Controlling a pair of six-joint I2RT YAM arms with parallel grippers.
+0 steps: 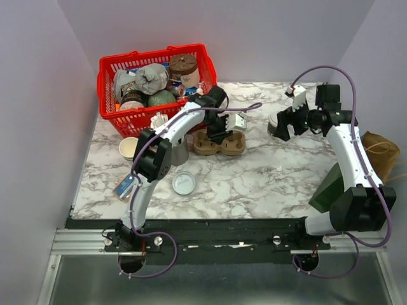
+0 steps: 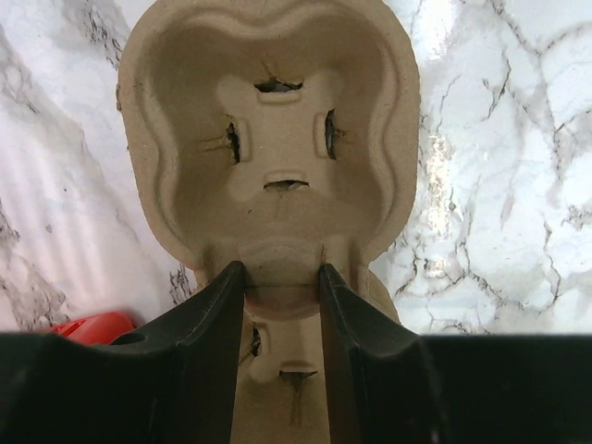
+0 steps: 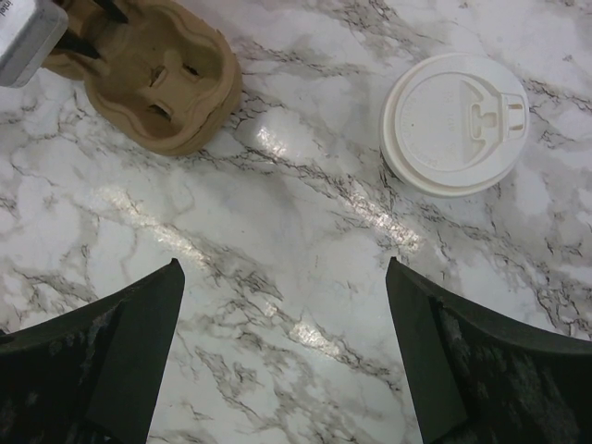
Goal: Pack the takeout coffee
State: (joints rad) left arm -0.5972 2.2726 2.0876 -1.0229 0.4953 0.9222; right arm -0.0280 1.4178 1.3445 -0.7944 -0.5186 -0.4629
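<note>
The takeout coffee (image 3: 455, 123), a cup under a round white lid, stands on the marble at the right; in the top view it (image 1: 276, 122) is partly hidden by my right gripper (image 1: 289, 124). My right gripper (image 3: 284, 268) hovers open over bare marble, near the cup, holding nothing. A brown moulded cardboard cup carrier (image 1: 219, 145) lies in the middle of the table. My left gripper (image 2: 282, 273) has its fingers pressed on both sides of the carrier's (image 2: 268, 139) central bridge, between its two empty wells.
A red basket (image 1: 108, 70) full of containers stands at the back left. A loose flat white lid (image 1: 183, 183), a lidless paper cup (image 1: 128, 148) and a blue card (image 1: 125, 187) lie near the left arm. A brown paper bag (image 1: 381, 152) sits at the right edge.
</note>
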